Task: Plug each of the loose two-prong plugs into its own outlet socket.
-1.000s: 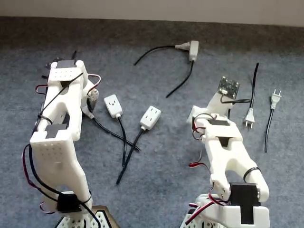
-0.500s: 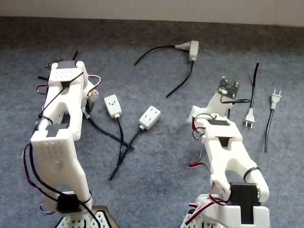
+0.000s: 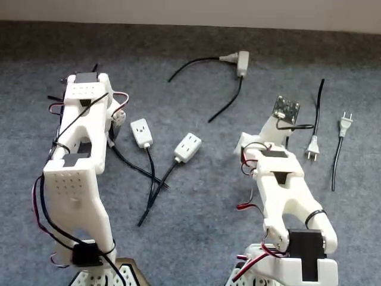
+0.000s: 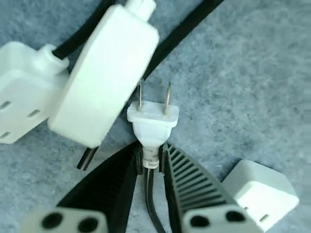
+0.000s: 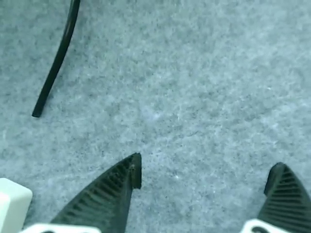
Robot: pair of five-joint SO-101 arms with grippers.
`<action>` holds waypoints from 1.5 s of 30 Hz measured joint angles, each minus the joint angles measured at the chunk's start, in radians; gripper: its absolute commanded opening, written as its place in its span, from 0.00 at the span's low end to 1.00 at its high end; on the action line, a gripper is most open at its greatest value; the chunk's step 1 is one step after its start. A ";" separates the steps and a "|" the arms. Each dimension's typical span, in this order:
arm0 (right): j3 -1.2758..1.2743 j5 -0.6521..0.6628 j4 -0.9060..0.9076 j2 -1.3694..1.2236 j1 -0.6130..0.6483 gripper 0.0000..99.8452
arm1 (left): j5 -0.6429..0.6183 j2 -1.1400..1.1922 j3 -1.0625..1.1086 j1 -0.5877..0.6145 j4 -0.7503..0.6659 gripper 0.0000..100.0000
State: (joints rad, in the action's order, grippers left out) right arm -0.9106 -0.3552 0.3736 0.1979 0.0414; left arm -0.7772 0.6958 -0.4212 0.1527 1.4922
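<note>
My left claw (image 4: 150, 156) is pressed onto a white plug (image 4: 152, 119), pinching its neck just behind the body, with its cord (image 4: 149, 191) trailing back through the claw. The prongs (image 4: 167, 97) point away from me, bare and in nothing. Just beside one prong is the edge of a white block (image 4: 104, 73) with a cord at its far end. I cannot tell whether its slots face me.

From above, my left arm (image 3: 77, 155) runs along the left side of the grey surface (image 3: 202, 232). The left socket (image 3: 141, 132) lies just beside the arm's tip, toward the middle. The middle socket (image 3: 188, 147) lies near it, farther from the left edge. Their black cords (image 3: 151, 164) cross on the way to the near edge.

My right claw (image 5: 208, 165) is spread wide over bare surface with nothing in it. A black cord end (image 5: 53, 68) lies beyond it. Toward the right edge, apart from my right arm (image 3: 286, 185), lie two more plugs. The loose plug (image 3: 312, 147) has its prongs toward the near edge, and the second loose plug (image 3: 344, 124) has its prongs toward the far edge.

Farthest off, near the middle of the far edge, the far socket (image 3: 242, 62) has a joined plug (image 3: 226, 58) against its side. How deep it sits I cannot tell.
</note>
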 measured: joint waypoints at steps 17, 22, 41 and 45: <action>0.000 -0.002 0.000 0.000 0.002 0.39 | 0.391 -0.267 -0.301 -0.087 0.101 0.01; 0.000 -0.002 0.000 0.000 0.000 0.39 | 0.526 -0.331 -0.425 -0.087 0.112 0.01; 0.020 -0.002 0.000 -0.098 0.000 0.39 | 1.254 -0.756 0.247 0.150 0.272 0.01; 0.023 -0.002 0.000 -0.103 0.000 0.39 | 1.284 -0.968 0.491 0.150 0.270 0.01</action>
State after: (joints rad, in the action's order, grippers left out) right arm -0.8876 -0.3567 0.3736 0.0951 0.0414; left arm 0.5071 -0.2723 0.0698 0.3030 1.7622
